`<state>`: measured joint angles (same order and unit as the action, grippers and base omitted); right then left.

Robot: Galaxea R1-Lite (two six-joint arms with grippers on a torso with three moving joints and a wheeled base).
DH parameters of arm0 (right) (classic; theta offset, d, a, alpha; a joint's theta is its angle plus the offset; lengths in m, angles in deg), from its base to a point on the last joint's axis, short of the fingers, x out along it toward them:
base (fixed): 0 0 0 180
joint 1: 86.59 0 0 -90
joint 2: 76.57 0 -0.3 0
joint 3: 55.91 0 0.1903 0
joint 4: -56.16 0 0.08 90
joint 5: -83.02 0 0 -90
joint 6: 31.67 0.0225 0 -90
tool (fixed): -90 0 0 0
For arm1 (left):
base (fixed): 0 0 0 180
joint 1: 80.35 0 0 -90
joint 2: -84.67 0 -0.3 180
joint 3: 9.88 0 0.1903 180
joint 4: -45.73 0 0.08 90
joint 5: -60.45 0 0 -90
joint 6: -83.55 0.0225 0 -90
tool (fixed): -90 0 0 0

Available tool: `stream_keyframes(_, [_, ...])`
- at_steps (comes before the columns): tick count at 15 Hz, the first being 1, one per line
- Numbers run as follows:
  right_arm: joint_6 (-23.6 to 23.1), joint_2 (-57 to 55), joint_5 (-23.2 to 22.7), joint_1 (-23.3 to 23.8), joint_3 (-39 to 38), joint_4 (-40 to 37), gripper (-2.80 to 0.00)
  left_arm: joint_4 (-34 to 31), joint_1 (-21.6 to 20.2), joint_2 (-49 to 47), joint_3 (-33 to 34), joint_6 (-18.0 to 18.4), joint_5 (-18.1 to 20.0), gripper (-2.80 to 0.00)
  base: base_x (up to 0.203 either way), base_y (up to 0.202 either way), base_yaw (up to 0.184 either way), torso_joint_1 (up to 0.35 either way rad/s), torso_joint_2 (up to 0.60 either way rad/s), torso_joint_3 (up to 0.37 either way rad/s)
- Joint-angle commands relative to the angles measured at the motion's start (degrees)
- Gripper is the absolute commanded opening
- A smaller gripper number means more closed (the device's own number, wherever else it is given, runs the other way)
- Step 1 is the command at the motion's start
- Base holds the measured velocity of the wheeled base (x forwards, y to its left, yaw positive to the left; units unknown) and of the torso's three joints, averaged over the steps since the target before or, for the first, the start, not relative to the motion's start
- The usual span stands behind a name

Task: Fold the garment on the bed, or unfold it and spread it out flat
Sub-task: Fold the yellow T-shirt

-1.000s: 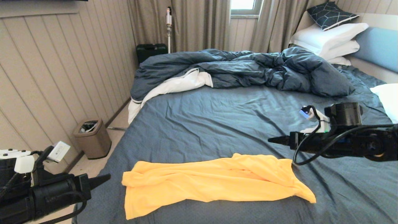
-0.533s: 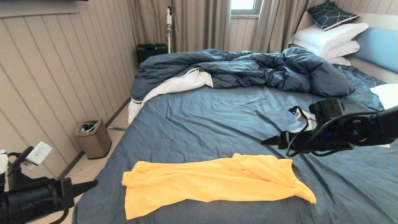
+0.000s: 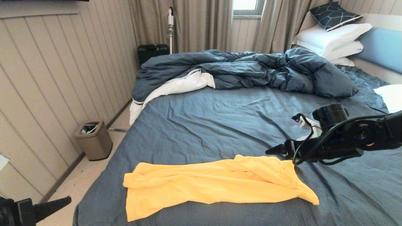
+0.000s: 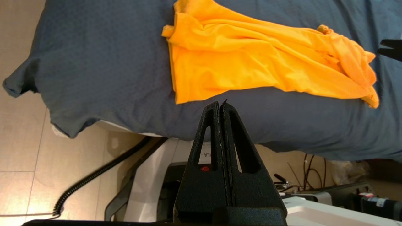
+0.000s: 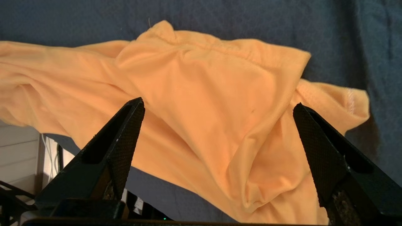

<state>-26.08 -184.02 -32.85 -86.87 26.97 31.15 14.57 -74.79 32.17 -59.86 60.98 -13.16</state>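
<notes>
- My left gripper (image 3: 64, 200) sits low off the bed's left side, over the floor beside the near-left corner, its fingers (image 4: 234, 131) pressed tight together and gripping nothing.
- In the left wrist view those clenched fingers point toward the near edge of the bed (image 3: 220, 119), clear of the cloth.
- A small bronze trash bin (image 3: 93, 139) stands on the floor by the panelled wall, off the bed's left edge.
- The yellow T-shirt (image 3: 213, 186) lies crumpled in a long band along the near edge of the bed, running from near the left corner toward the middle-right, on the dark blue-grey sheet.
- Its left end is folded over and reaches almost to the near edge; its right end bunches up and tapers to a point on the sheet.
- The rumpled blue duvet (image 3: 251, 70), with white underside showing at its left, is heaped across the far half of the bed, well apart from the T-shirt.
- My right gripper (image 3: 272, 150) hovers just above the right end of the T-shirt, reaching in from the bed's right side.
- Its fingers (image 5: 125, 131) are spread wide, one on each side of the bunched yellow cloth, grasping nothing.
- White pillows (image 3: 333, 39) are stacked at the far-right corner against the light blue headboard (image 3: 381, 47).
</notes>
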Motion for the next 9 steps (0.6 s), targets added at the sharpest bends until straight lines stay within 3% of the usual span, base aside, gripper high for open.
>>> stream_keyframes(1, [-0.75,1.5,0.22,-0.8,-2.33,-0.31,0.0,-0.24,-0.01,2.53,1.51,-0.1,-1.04,-2.8,0.0,0.0,0.0,0.0,0.0,0.0])
stream_keyframes(3, [-1.25,1.46,1.26,-1.7,-3.18,-1.77,0.0,-0.2,-0.01,3.37,2.71,-0.01,-2.5,-2.8,0.0,0.0,0.0,0.0,0.0,0.0])
stream_keyframes(9, [-1.12,-0.78,1.35,-3.76,-3.46,-1.77,0.0,-0.03,0.07,3.37,3.33,-0.19,-1.89,-2.8,0.0,0.0,0.0,0.0,0.0,0.0])
